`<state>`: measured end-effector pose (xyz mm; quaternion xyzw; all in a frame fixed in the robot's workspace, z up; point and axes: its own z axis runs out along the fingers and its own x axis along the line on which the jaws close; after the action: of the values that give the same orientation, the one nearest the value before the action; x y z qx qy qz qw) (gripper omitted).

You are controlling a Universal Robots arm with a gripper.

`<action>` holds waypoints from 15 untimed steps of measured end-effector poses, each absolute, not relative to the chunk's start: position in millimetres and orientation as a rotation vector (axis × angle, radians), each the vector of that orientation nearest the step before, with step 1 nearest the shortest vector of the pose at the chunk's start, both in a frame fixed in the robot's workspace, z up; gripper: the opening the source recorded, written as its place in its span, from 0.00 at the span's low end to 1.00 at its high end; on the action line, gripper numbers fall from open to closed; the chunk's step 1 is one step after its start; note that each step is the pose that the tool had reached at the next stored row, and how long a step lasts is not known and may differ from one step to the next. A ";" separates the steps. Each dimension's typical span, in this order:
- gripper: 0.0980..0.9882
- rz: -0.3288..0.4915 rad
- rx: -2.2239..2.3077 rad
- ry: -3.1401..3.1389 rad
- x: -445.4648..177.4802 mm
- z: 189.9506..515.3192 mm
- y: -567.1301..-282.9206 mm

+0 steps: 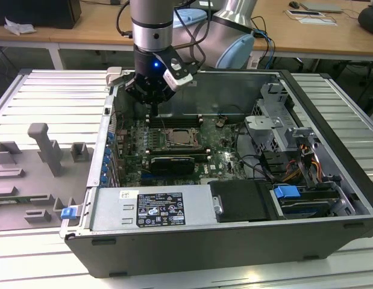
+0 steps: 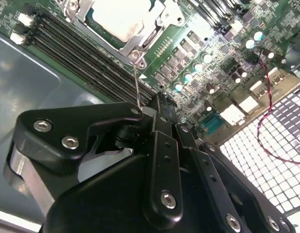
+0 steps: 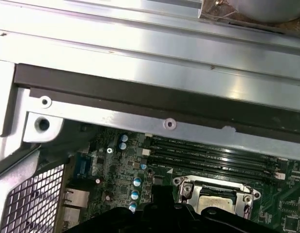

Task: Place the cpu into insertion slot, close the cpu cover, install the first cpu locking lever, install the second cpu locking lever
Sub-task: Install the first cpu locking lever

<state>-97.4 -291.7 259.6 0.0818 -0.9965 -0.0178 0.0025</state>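
A ribbed metal table (image 1: 47, 96) carried an open computer case (image 1: 234, 241), with grey fixture blocks (image 1: 44, 144) lying beside it at the exterior view's left. The arm (image 1: 151, 30) reached down into the far part of the case, near its rear wall. A silver power supply box (image 1: 150, 208) filled the case's near edge. Behind it lay the green circuit board (image 1: 132, 144). Long narrow memory slots (image 2: 86, 63) ran along one side of the insertion slot (image 1: 199, 143), which sat amid the board just beyond the arm's reach point.

The cpu cover (image 2: 162, 19) lay flat on the slot, framing the cpu (image 2: 123, 19), whose pale metal top showed through the cover's window. In both wrist views the chip sat seated in the socket.

A thin wire locking lever (image 2: 136, 82) rose from the socket corner beside the memory slots, raised off the board and slightly tilted. Its free end ran up to the tip of the jaws. In the second wrist view the jaws looked drawn together on that end, pinching the wire, and hung above the memory slots, clear of the board.
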 end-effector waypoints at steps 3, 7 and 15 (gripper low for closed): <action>0.01 -0.056 0.255 -3.126 -90.3 259.1 -290.2; 0.01 -0.056 0.244 -3.126 -70.4 257.2 -288.6; 0.01 -0.064 0.156 -3.133 -54.0 251.6 -287.7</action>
<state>-54.0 -287.7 251.6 0.0498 -0.9986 -0.0203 0.0021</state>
